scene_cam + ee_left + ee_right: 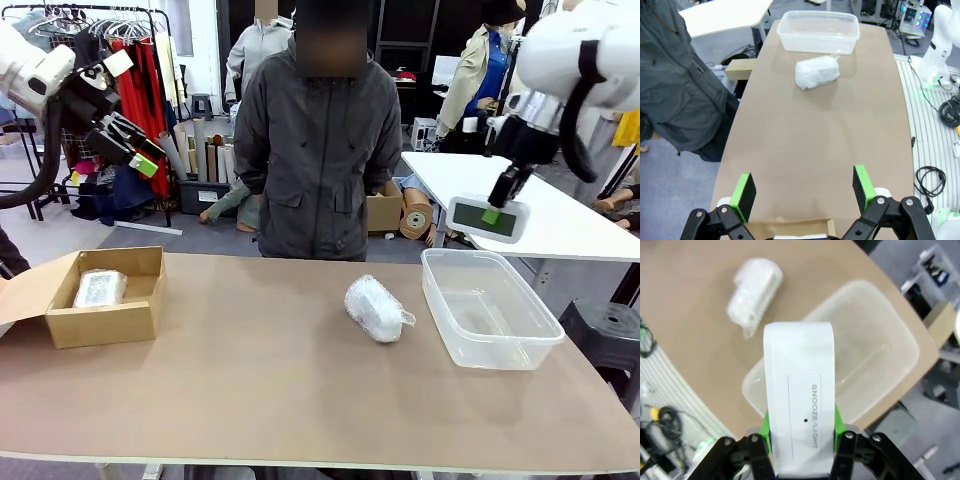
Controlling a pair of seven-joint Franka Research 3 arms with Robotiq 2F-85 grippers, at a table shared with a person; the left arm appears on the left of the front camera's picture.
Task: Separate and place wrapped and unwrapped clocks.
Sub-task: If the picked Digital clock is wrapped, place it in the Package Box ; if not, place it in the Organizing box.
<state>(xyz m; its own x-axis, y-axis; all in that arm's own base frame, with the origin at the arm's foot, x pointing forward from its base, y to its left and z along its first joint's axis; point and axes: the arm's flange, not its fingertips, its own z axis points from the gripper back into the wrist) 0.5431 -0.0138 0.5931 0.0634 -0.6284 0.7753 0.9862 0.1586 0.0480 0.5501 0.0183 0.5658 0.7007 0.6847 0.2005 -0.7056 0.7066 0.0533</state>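
Cardboard box (105, 325) with wrapped clock (100, 288)

Smooth plastic clock (799, 365), clear glossy tub (488, 305), matt tabletop (260, 380).

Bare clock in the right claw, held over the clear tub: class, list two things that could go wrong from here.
1. The right claw pinches the bare clock near the middle, but it could pivot or slip.
2. It hangs well above the clear tub; released from there it may strike the rim or bounce out toward the wrapped clock lying beside it.
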